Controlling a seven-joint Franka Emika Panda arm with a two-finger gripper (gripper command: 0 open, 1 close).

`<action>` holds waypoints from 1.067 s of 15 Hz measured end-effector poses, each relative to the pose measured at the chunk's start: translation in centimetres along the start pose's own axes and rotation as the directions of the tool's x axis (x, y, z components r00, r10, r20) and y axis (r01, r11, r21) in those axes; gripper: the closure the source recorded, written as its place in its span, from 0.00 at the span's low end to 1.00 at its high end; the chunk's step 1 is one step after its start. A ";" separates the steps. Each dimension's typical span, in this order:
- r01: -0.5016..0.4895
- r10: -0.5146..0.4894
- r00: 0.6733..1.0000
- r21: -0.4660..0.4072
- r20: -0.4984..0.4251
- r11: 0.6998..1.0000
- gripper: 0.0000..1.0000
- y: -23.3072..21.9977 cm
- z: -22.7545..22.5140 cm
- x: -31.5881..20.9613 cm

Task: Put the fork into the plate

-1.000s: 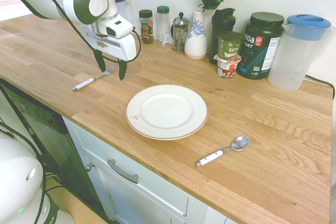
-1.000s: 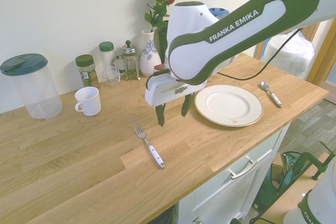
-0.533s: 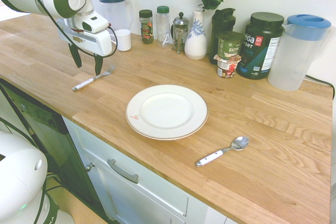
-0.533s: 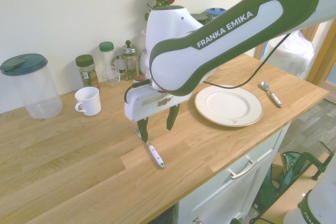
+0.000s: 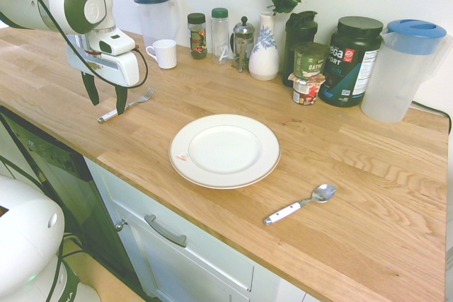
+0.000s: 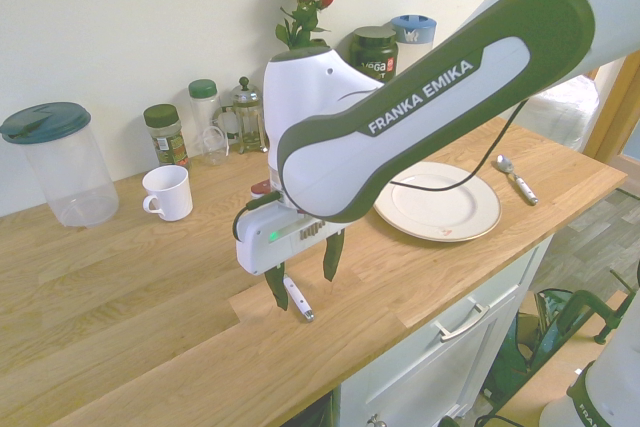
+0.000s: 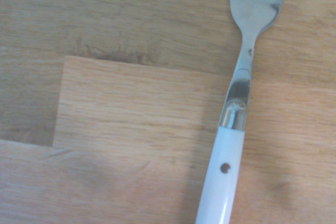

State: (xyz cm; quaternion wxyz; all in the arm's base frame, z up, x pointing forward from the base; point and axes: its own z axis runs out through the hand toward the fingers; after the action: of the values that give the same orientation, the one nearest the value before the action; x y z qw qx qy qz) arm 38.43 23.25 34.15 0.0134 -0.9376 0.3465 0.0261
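Note:
The fork (image 5: 144,95) lies flat on the wooden counter, left of the plate (image 5: 225,150), with its white handle pointing toward the counter's front edge. My gripper (image 5: 106,101) hangs just above the handle with its fingers open, one on each side, and nothing is held. From the other side, the handle end (image 6: 299,305) shows between the open fingers of the gripper (image 6: 305,279). The wrist view shows the fork (image 7: 233,129) from close by, its silver tines and white handle lying on bare wood. The white plate (image 6: 437,200) is empty.
A white-handled spoon (image 5: 297,206) lies right of the plate near the front edge. A white mug (image 5: 165,53), a clear pitcher (image 6: 60,162), jars, a vase with roses (image 5: 265,47) and tubs line the back wall. The counter's front edge is close to the fork.
The arm has swung away from the plate's side toward the fork and come down. The open gripper now stands over the fork's handle. The fork, plate and spoon have not moved.

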 end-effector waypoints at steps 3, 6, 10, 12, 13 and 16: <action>0.021 -0.021 0.999 -0.008 -0.024 1.000 1.00 0.0 1.2 0.2; 0.044 -0.044 0.998 0.011 -0.040 0.999 1.00 -0.5 1.1 -0.4; 0.065 -0.065 0.997 -0.003 -0.043 0.998 1.00 -0.5 1.7 -0.9; 0.066 -0.066 0.997 -0.004 -0.043 0.998 1.00 -0.5 1.7 -0.9; 0.067 -0.067 0.997 -0.004 -0.044 0.998 1.00 -0.5 1.7 -0.9; 0.067 -0.067 0.997 -0.005 -0.044 0.998 1.00 -0.5 1.7 -0.9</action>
State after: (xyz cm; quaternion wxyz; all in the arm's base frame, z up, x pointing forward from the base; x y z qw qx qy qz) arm 38.01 24.32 32.49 0.0049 -0.9491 0.3149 0.0054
